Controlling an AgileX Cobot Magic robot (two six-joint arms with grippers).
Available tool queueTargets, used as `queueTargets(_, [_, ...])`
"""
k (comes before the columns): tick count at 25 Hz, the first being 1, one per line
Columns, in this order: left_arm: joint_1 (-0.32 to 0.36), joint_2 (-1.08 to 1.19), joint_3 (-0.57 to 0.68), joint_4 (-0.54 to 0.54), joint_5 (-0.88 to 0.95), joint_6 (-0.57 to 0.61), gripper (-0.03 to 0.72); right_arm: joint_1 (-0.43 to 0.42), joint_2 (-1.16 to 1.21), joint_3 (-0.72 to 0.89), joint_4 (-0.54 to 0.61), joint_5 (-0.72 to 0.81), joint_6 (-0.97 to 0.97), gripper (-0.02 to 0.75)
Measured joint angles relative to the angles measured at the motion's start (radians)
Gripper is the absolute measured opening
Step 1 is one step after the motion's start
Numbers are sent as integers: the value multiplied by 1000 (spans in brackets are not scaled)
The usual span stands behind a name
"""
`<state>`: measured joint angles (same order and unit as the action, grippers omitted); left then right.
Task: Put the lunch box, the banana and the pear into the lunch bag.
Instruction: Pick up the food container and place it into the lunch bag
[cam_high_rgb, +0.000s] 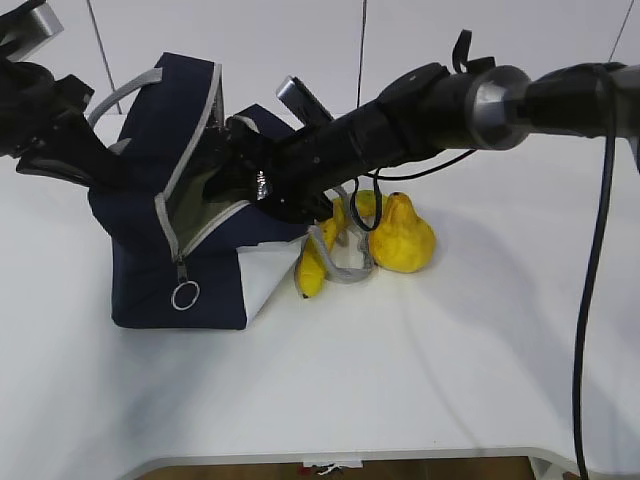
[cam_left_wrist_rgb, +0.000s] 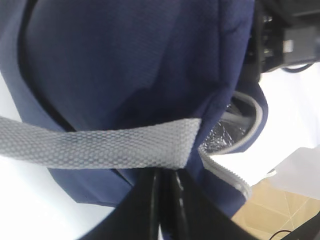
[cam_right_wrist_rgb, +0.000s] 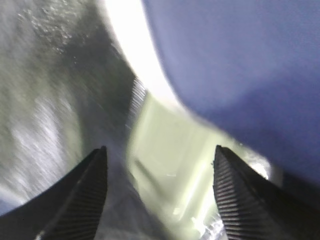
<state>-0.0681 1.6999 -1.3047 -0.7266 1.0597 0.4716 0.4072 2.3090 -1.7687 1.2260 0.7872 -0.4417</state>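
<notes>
Two pincers: right pincer (cam_right_wrist_rgb: 159, 192) apart inside the lunch bag (cam_high_rgb: 150, 270); left pincer (cam_left_wrist_rgb: 165, 200) clamped on its navy fabric.

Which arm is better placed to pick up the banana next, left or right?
Right, probably. Its end effector is open at the lunch bag mouth, on the banana's side. The left end effector is shut on the bag's navy fabric.

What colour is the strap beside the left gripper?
Light grey woven webbing strap, against the navy bag. Clearest in the left wrist view.
</notes>
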Motion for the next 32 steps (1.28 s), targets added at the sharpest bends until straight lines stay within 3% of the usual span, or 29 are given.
queueTargets(4, [0,0,0,2,0,0,-6,0,0,-78,-83,54,43,525])
queueTargets(13, [0,0,0,38,0,0,-7,0,0,-300,-541,305,329,526])
queueTargets(18, [0,0,0,63,-6,0,-7,0,0,-424,-645,428,406,527])
queueTargets(27, [0,0,0,147,-8,-62,-7,0,-20,-503,-771,448,540,527])
queueTargets(32, [0,0,0,214,-9,-112,-7,0,-57,-503,-1009,456,665,527])
